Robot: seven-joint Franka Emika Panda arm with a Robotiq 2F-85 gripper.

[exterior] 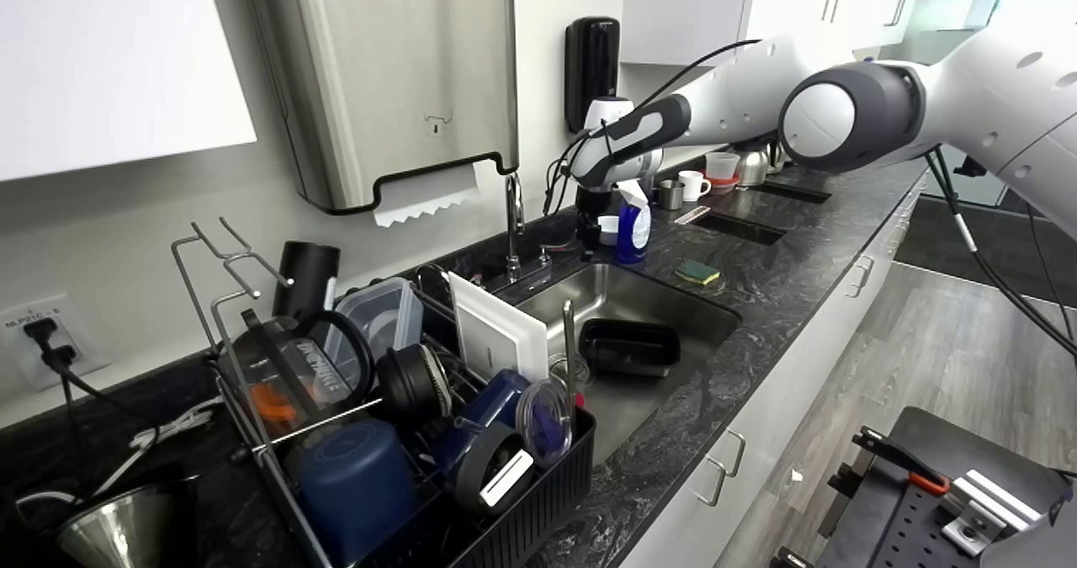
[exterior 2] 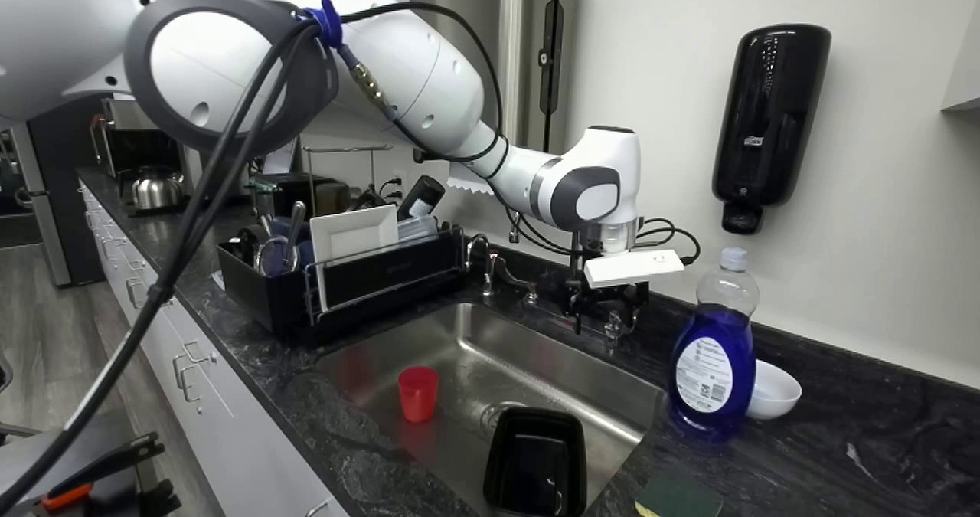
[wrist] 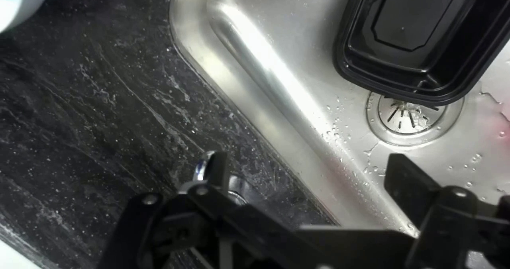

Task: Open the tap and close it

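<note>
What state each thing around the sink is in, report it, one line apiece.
Gripper: open
Tap: upright, not seen running
Sink: wet
Drain: partly covered
Black container: right way up, no lid
Red cup: standing
Blue soap bottle: upright, capped, partly full
Sponge: lying flat
Paper towel dispenser: sheet hanging out

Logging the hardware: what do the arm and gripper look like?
The arm is white, with dark grey joint covers around white caps. Black cables run along it, tied with a blue strap. The gripper is black, with flat-tipped fingers; a white box sits above it.
</note>
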